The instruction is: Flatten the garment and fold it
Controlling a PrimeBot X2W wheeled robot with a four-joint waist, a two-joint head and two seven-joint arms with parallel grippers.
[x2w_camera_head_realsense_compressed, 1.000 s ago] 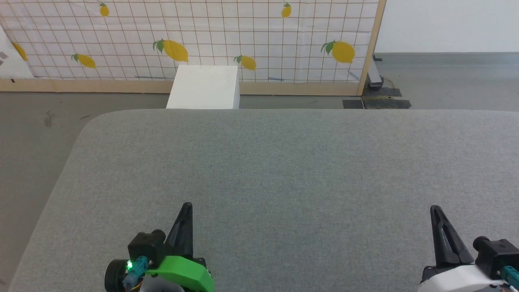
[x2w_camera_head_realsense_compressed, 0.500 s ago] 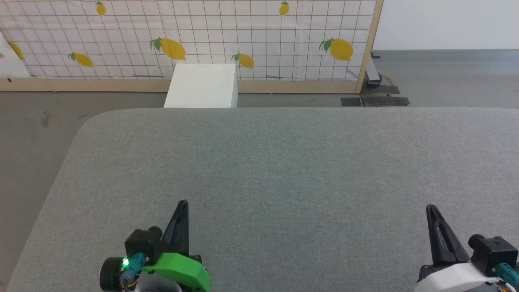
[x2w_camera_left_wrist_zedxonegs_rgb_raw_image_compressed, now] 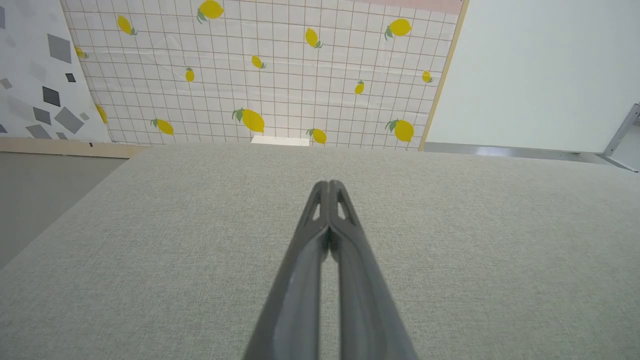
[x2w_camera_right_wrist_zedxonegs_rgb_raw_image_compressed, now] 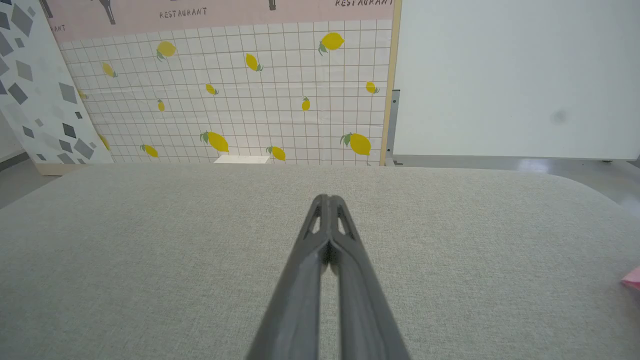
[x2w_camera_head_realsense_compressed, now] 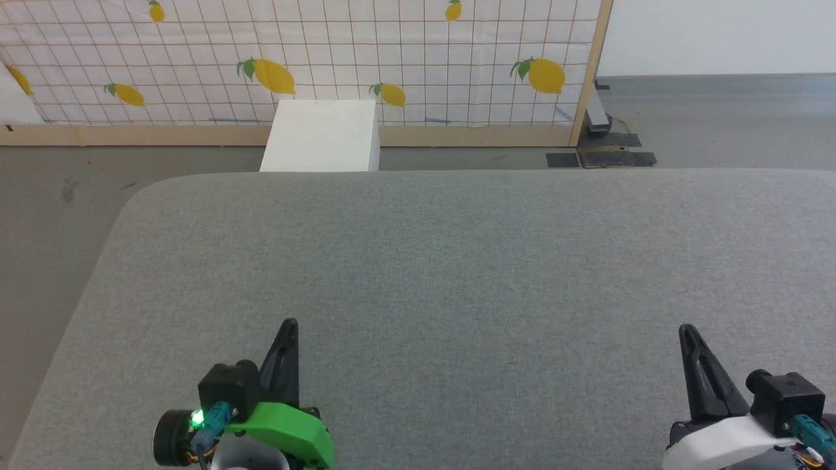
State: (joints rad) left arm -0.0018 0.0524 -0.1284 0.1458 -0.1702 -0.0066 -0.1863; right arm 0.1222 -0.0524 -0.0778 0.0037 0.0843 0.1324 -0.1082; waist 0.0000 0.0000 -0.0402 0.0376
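A small pink corner of the garment (x2w_camera_right_wrist_zedxonegs_rgb_raw_image_compressed: 633, 281) shows at the right edge of the right wrist view, lying on the grey padded table (x2w_camera_head_realsense_compressed: 457, 261); the rest of it is out of view. My left gripper (x2w_camera_head_realsense_compressed: 288, 324) rests at the lower left of the head view, shut and empty, its fingertips pressed together (x2w_camera_left_wrist_zedxonegs_rgb_raw_image_compressed: 328, 185). My right gripper (x2w_camera_head_realsense_compressed: 684, 328) sits at the lower right, also shut with nothing in it, tips together (x2w_camera_right_wrist_zedxonegs_rgb_raw_image_compressed: 328, 198). Both hover over bare table surface, fingers pointing toward the far edge.
Beyond the table's far edge stands a white box (x2w_camera_head_realsense_compressed: 320, 136) on the floor against a lemon-print grid panel (x2w_camera_head_realsense_compressed: 313, 59) with a wooden frame. The table's left corner is rounded (x2w_camera_head_realsense_compressed: 140, 196). Grey floor lies left and behind.
The whole head picture has shifted slightly, so the camera has moved. Both grippers stay shut at the table's near edge.
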